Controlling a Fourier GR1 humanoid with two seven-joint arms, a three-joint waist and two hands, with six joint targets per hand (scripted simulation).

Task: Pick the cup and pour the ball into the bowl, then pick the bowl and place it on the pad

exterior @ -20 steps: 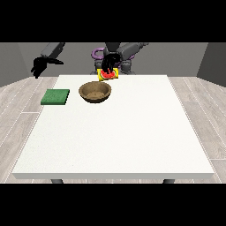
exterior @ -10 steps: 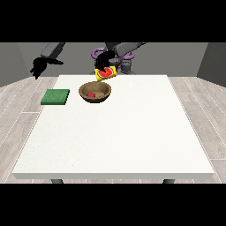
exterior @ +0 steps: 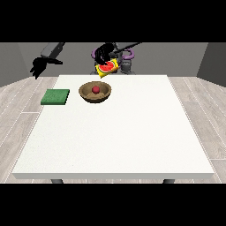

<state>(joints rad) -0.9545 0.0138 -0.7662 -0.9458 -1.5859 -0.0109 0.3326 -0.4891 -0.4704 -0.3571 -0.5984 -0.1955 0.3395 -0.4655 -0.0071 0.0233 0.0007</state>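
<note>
Hanging off the far left corner of the white worktop, the hand at the view's left is raised above the grey plank floor with nothing in it; its dark fingers point down and outward, and whether they are spread wide or half curled cannot be told. Its grey forearm slants up towards the top of the view.

Just inside the left edge of the worktop lies the green pad, flat and square, with nothing on it. No writing can be read on it.

To its right, apart from it by a strip of bare white surface, stands the brown wooden bowl. The red ball rests inside it, near the middle of the hollow.

Behind and slightly right of the bowl, above the far edge of the worktop, the hand at the view's right is closed round the yellow cup. The cup is tipped well over, its mouth turned to the left and down, and the red picture on its outer side shows; it hangs clear of the bowl, not touching it. The picture on the cup is of a watermelon slice.

The arm of that hand reaches in from the upper right, partly covering the robot's torso and a purple part behind it. The right half of the worktop carries nothing that stands between bowl and pad.
</note>
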